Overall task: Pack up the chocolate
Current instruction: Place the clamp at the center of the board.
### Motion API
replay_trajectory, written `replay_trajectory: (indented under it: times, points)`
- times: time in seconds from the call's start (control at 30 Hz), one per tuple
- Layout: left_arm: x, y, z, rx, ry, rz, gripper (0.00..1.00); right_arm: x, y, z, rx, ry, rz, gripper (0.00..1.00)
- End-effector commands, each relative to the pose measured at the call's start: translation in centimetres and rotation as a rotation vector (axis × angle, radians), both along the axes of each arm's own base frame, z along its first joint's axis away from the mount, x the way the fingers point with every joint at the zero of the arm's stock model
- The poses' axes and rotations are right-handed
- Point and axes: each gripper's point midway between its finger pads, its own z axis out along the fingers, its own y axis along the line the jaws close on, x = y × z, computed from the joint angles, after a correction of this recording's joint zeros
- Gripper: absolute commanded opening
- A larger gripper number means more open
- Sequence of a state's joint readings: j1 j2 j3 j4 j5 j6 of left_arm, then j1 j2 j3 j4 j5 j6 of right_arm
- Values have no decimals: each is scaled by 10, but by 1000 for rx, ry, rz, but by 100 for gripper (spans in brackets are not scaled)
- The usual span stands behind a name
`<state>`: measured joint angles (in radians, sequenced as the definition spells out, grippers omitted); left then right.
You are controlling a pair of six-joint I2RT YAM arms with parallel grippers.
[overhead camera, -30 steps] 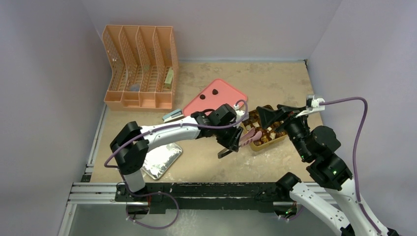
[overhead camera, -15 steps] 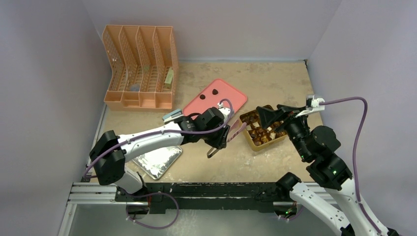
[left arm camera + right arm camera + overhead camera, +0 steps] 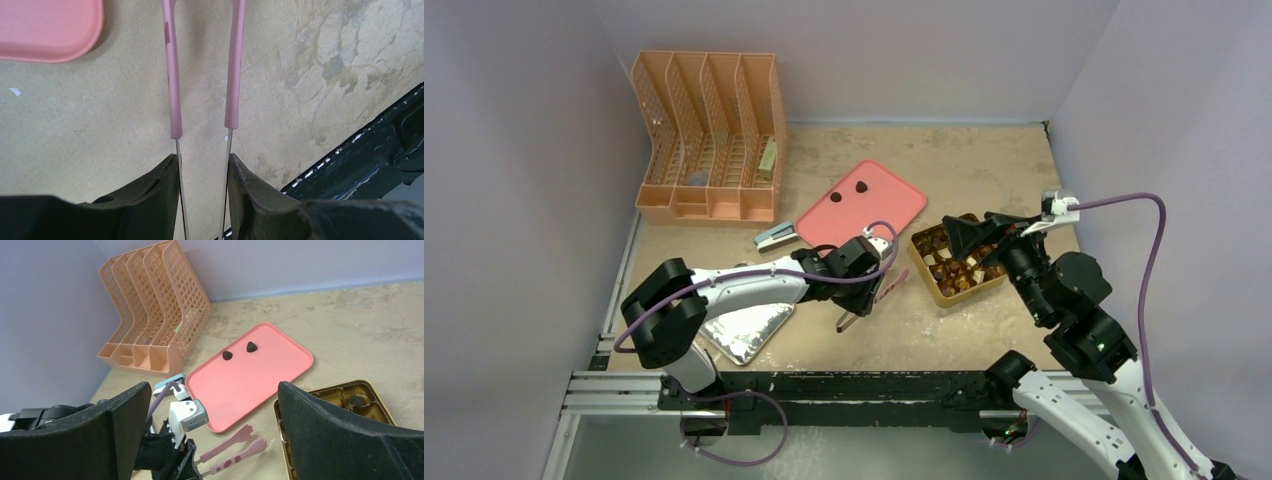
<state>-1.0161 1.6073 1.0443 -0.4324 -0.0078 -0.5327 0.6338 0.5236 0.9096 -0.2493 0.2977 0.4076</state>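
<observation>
The left end effector [image 3: 202, 165] clamps pink tongs [image 3: 172, 90] (tips empty), likely for the chocolate [image 3: 227, 355] at its 12 o'clock. The right end effector [image 3: 214, 410] hangs spread wide by the gold box [image 3: 320, 392].

two small dark brown chocolate pieces [image 3: 227, 355] lie apart on the pink tray [image 3: 260, 380], the rest, brown and cream, fill cells of the gold box [image 3: 330, 390].

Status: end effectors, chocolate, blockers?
Left end effector shut on pink tongs, tips empty. Right end effector open near gold box. Two chocolates on pink tray. No blockers seen.
</observation>
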Motion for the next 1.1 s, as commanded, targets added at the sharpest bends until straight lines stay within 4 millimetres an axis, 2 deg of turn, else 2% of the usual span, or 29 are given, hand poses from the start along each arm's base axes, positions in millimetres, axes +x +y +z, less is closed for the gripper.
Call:
replay_trajectory:
  times: [0.0,0.1,0.37,0.5,0.6,0.7,0.8,0.9,0.97,1.07]
  points:
    - [1,-18,0,-67,-10,-43,37,1,-1,23,39,-52,-5,99]
    - [-1,-16,-7,-55,0,-46,37,2,1,21,33,-49,-1,99]
    - [0,-6,-13,-10,-4,-30,43,3,5,17,22,-40,15,99]
    - [5,-5,-3,-18,-33,-9,47,2,5,17,25,-42,17,99]
    - [10,-6,8,-40,-58,20,54,2,4,17,27,-43,16,99]
    - [24,1,22,-31,-117,107,56,2,6,14,27,-40,22,99]
    - [48,17,38,-3,-188,241,61,3,11,13,24,-36,40,99]
    - [78,45,55,-2,-250,417,65,2,15,10,20,-24,62,99]
    - [96,71,61,-12,-267,555,68,3,17,11,20,-29,71,99]
    - [120,123,71,3,-308,781,71,3,19,12,18,-38,83,99]
